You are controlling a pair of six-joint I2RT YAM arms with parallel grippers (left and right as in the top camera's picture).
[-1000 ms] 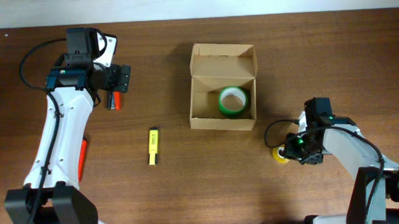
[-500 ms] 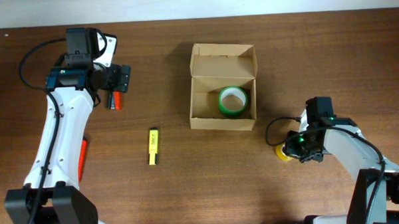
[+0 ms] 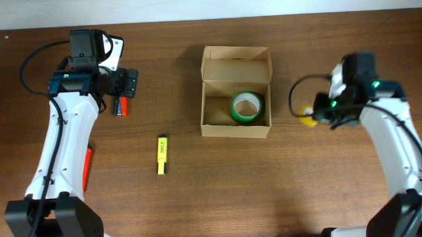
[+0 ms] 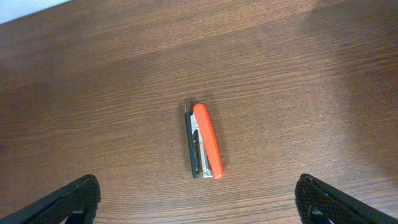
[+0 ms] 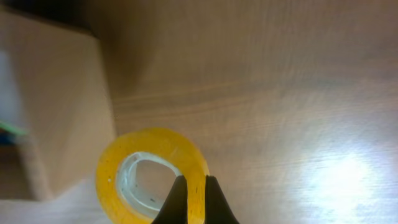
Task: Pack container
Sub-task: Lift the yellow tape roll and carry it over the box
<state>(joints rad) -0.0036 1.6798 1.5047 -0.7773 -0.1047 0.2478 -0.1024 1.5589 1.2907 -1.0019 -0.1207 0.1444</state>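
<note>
Subject: container (image 3: 236,65), lid open, centre-rear of desk (image 3: 270,201), green tape roll (image 3: 246,106) inside. Change: R gripper (image 5: 190,199) has clamped onto yellow tape roll (image 5: 112,171), lifted it from desk's front-right and brought it just beside container's right wall (not yet over opening). Judged: drop-in pending. L gripper (image 3: 130,83) wide open above red stapler (image 4: 204,149).

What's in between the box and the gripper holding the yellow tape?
Only bare table. In the overhead view, nothing lies between the box and the yellow tape pinched in the right gripper.
</note>
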